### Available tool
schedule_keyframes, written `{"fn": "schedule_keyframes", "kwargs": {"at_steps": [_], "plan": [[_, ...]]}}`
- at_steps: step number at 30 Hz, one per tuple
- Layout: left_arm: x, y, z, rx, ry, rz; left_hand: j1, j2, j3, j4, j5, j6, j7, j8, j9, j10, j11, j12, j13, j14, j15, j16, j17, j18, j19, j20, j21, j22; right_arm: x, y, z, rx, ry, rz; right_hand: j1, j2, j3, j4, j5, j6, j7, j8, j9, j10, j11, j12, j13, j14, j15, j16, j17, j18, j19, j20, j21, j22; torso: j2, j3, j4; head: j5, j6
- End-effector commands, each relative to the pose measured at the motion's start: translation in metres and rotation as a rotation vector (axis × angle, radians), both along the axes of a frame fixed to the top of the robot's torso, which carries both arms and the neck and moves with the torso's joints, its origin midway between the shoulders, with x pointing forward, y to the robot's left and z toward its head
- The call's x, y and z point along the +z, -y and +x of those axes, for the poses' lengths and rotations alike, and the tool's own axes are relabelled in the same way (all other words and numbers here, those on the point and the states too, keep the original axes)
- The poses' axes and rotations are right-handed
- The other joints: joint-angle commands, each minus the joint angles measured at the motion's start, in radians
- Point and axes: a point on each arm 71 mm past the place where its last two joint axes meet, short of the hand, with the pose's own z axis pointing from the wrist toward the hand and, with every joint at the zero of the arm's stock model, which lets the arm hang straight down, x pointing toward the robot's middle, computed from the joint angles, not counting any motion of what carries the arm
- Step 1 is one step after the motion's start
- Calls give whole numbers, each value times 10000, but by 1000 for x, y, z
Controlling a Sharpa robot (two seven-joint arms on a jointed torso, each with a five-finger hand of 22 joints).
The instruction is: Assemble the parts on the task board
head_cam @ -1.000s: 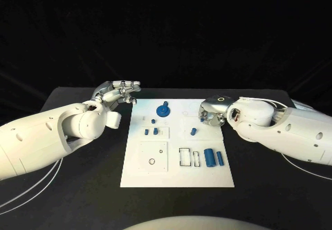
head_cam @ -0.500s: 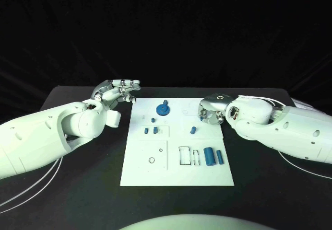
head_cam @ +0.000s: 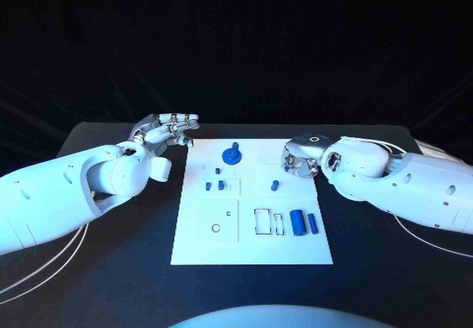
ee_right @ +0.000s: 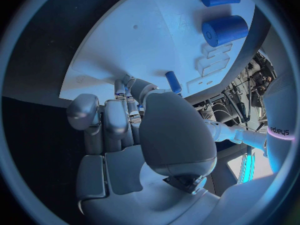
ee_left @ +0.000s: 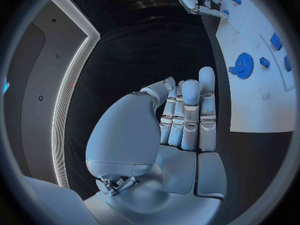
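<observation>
Small blue peg (head_cam: 275,184) lies on the white board (head_cam: 251,249), just beside the right hand (head_cam: 299,162). Likely light, stiff, slippery; pinch across its middle. Left hand empty, right most likely holds another small blue peg: left hand (head_cam: 169,129) fingers straight; right's curl, cannot tell.

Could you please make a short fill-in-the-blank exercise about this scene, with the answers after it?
1. The task board is a plate of ____ colour.
2. The blue gear lies nearer to the robot's ____ hand.
3. The left hand holds ____.
4. The two blue cylinders lie on the board's side nearer the ____ arm.

Missing words: white; left; nothing; right
</observation>
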Motion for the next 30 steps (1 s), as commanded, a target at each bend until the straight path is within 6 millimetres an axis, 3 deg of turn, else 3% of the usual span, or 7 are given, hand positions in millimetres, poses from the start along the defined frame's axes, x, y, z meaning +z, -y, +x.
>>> {"fn": "schedule_keyframes", "kwargs": {"at_steps": [1,5,21,30], "plan": [[0,1,0,-111,-57,-81,83,44,1,-57,-16,-74,12,38,-10,-79,-6,28,13,-79,-2,-68,-10,115,61,-13,-43,-12,1,-6,-4,215,186,468,-96,125,33,-17,-66,103,-5,35,113,83,-3,-77,-7,382,-16,60,2,-125,69,-1,71,37,-3,2,9,-2,1],[-1,0,0,-90,-74,-66,103,49,-2,-77,-15,-82,16,42,-12,-94,-4,46,17,-88,-2,-77,-34,115,65,-15,-49,-16,4,-4,-5,120,436,615,-194,148,11,0,-272,128,-32,36,151,145,-14,-140,-36,380,-23,93,3,-129,80,-6,99,68,-6,-2,3,-1,-5],[-2,-2,1,-83,-175,-27,128,55,-23,-118,-16,-131,39,39,-20,-163,16,87,21,-118,6,-104,-105,111,72,-14,-70,-28,24,3,-12,-39,634,937,-274,131,-24,21,-324,135,-44,30,173,171,-14,-187,-56,376,-26,106,-5,-132,86,-9,116,90,-5,-3,-5,-7,13],[-2,-1,1,-122,-200,-33,132,57,-29,-127,-16,-148,46,38,-23,-186,23,97,21,-132,11,-117,-135,110,71,-13,-77,-32,34,-33,-33,894,352,1561,-289,126,-30,25,-330,134,-45,27,176,171,-14,-200,-62,375,-28,113,-1,-134,89,-11,122,101,-2,-14,16,66,14]]}}
